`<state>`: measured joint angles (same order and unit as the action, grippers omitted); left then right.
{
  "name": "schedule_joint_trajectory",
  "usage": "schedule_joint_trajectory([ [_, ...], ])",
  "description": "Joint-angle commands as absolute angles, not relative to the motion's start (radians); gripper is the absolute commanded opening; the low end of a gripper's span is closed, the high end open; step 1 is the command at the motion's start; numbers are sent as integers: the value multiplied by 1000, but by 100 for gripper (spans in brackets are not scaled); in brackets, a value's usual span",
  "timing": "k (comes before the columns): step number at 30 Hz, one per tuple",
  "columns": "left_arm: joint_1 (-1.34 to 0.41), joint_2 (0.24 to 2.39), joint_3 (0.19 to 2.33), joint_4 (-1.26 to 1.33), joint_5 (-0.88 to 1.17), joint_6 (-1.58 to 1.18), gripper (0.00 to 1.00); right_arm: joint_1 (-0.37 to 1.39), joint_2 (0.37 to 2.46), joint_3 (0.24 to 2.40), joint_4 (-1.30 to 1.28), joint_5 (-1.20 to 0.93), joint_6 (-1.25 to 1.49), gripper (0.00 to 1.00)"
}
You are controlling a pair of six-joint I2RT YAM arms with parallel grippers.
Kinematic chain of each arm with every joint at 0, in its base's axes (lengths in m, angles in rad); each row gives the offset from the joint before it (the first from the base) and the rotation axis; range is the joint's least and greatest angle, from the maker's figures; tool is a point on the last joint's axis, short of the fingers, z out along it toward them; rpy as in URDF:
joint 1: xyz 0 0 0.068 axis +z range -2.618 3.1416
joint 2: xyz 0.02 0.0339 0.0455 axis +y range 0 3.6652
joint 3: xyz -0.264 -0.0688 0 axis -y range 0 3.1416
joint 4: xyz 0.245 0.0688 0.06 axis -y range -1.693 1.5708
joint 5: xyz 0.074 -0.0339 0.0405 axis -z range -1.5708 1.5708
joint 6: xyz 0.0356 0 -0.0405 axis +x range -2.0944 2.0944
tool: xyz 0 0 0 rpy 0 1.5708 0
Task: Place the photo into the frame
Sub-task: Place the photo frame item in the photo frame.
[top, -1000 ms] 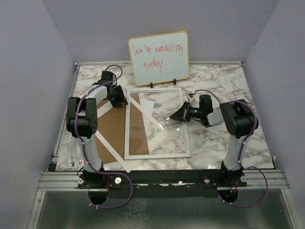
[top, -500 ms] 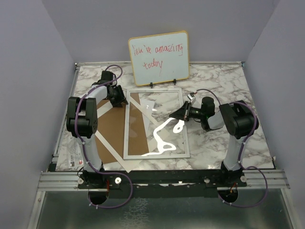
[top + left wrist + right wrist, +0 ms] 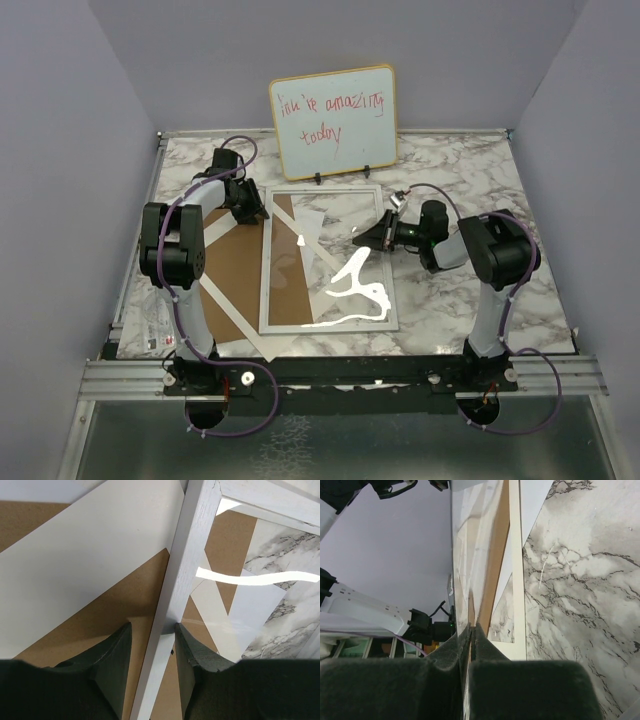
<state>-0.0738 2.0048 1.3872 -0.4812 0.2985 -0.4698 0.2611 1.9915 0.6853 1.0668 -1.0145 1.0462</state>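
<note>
The frame (image 3: 330, 325) has a thin white rim and a glossy pane, and it lies mid-table over the brown backing board (image 3: 232, 262) and the white mat (image 3: 222, 232). My right gripper (image 3: 362, 238) is shut on the pane inside the frame's right edge (image 3: 465, 555) and holds the pane raised; its fingers (image 3: 490, 645) are pressed together on the thin pane. My left gripper (image 3: 252, 208) sits near the frame's top left corner. Its jaws (image 3: 151, 626) are open astride the white rim (image 3: 192, 535). A white sheet (image 3: 257, 605), apparently the photo's back, lies under the pane (image 3: 308, 225).
A wood-edged whiteboard (image 3: 333, 120) with red handwriting stands at the back behind the frame. A printed sheet (image 3: 150, 328) lies at the front left edge. Marble table (image 3: 450, 290) shows to the right of the frame. Purple walls enclose three sides.
My right gripper has moved a little left and up with the pane, tilting it. Bright glare now streaks its lower half. The left arm has stayed put.
</note>
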Motion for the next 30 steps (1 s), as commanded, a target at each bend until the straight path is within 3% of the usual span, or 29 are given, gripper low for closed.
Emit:
schedule_joint_trajectory([
  [1,-86,2076,1355,-489,285,-457,41,272,2027,723,992,-1008,1012,1],
  [10,-86,2070,1352,-489,285,-457,41,272,2031,743,860,-964,960,4],
  [19,-86,2067,1350,-489,282,-460,41,272,1994,802,689,-912,912,30],
  [30,-86,2060,1348,-490,279,-462,45,272,1901,838,422,-803,843,50],
])
